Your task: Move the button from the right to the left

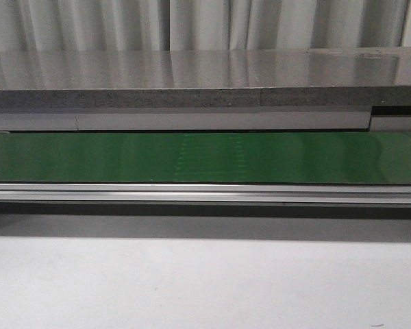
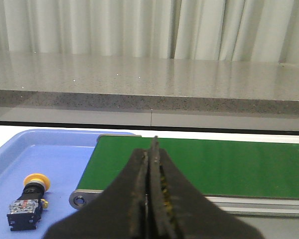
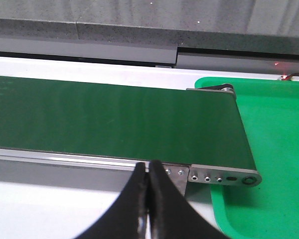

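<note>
Front view: only the green belt (image 1: 205,157) running the full width, its metal rail (image 1: 205,193) along the near edge, a grey stone ledge (image 1: 192,75) behind, pale table (image 1: 205,281) in front. No arm, no button, no tray visible there.

Left wrist view: the button (image 2: 29,200) lying on its side in the blue tray (image 2: 50,154), yellow cap pointing away from the camera, black body nearer. Sits just beside the belt's end roller (image 2: 79,200), apart from the left gripper (image 2: 150,164), whose fingers (image 2: 162,199) are pressed together, holding nothing.

Right wrist view: opposite end of the belt, over a green tray (image 3: 269,149). Right gripper (image 3: 148,172) clenched too, fingertips meeting, empty, above the rail.
</note>
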You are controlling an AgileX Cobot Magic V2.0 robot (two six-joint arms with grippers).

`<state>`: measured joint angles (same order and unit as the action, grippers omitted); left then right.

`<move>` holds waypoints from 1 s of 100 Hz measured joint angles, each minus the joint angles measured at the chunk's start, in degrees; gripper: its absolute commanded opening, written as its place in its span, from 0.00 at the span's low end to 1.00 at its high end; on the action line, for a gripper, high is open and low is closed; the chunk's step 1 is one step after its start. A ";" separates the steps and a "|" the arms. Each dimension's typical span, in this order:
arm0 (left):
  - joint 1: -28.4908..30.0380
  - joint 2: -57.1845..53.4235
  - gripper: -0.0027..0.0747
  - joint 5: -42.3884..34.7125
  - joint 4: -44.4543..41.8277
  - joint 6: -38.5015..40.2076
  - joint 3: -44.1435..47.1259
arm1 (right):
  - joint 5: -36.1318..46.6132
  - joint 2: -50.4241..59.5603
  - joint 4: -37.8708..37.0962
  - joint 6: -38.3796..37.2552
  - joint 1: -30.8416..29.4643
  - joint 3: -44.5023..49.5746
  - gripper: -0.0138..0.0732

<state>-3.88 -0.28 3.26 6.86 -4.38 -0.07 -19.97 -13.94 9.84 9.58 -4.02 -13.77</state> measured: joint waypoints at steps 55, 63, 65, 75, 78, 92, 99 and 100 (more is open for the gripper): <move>0.00 0.00 0.01 0.00 0.00 0.04 0.00 | 19.97 5.78 -14.45 -12.92 0.00 9.50 0.08; 0.00 0.00 0.01 0.00 0.00 0.04 0.00 | 19.97 8.98 -15.15 -13.83 0.00 12.45 0.08; 0.00 0.00 0.01 0.00 0.00 0.04 0.00 | 19.97 10.00 -15.23 -14.09 0.00 13.13 0.08; 0.00 0.00 0.01 0.09 0.00 0.04 0.00 | 18.50 13.77 -15.23 -14.88 0.00 14.97 0.08; 0.00 0.00 0.01 0.09 0.00 0.04 0.00 | 17.94 14.05 -15.23 -14.99 0.08 15.09 0.08; -0.01 0.00 0.01 0.09 0.00 0.04 0.00 | 16.40 14.44 -15.23 -15.11 0.61 15.32 0.08; -0.11 0.00 0.01 0.09 0.00 0.04 0.00 | 16.40 14.44 -15.23 -15.20 0.65 15.32 0.08; -0.11 0.00 0.01 0.09 0.00 0.04 0.00 | 16.40 14.44 -15.23 -15.20 0.76 15.32 0.08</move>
<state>-3.99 -0.28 3.35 6.86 -4.33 -0.07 -3.57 0.50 -5.39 -5.62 -3.26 1.55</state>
